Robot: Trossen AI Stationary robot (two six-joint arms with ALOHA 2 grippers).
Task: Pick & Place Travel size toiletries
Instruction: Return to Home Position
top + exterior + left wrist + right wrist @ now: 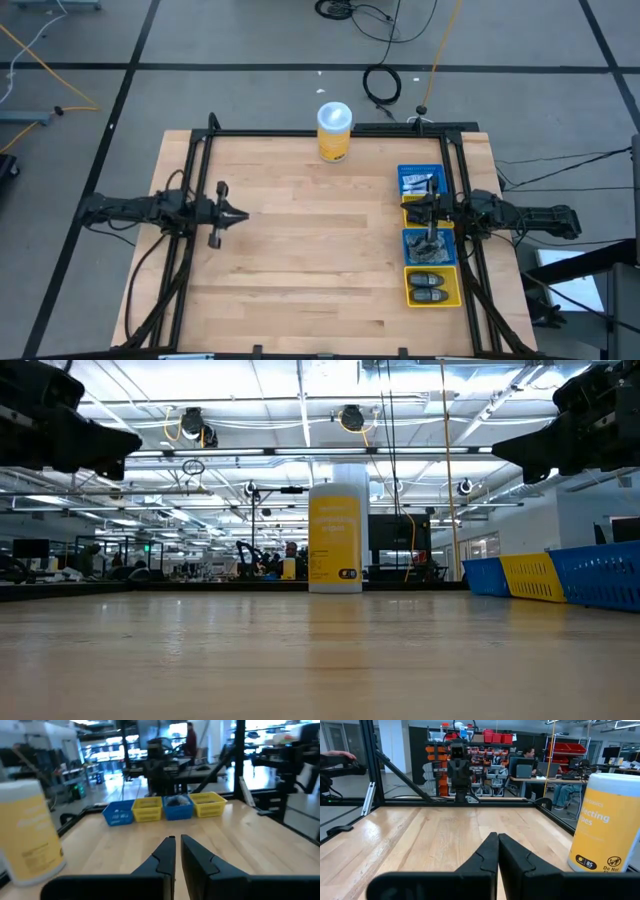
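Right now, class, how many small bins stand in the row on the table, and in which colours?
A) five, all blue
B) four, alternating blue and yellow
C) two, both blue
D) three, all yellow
B: in the left wrist view the row of bins reads blue, yellow, blue, yellow.

The left claw [178,840] fills the lower centre of the frame. Its two dark fingers [162,857] are drawn close, with only a thin slit between them, over the wooden table [115,845]. Beyond its tips, mid-frame at the table's far edge, four small bins stand in a touching row: a blue bin [118,813], a yellow bin [147,810], a second blue bin [178,810] with dark blurred shapes [176,801] over its rim, and a second yellow bin [209,803]. A yellow canister [27,835] with a white lid stands large at the left edge of the frame. A black frame post [239,755] rises behind the bins, and a person in red [191,737] stands at upper centre, in the room beyond.
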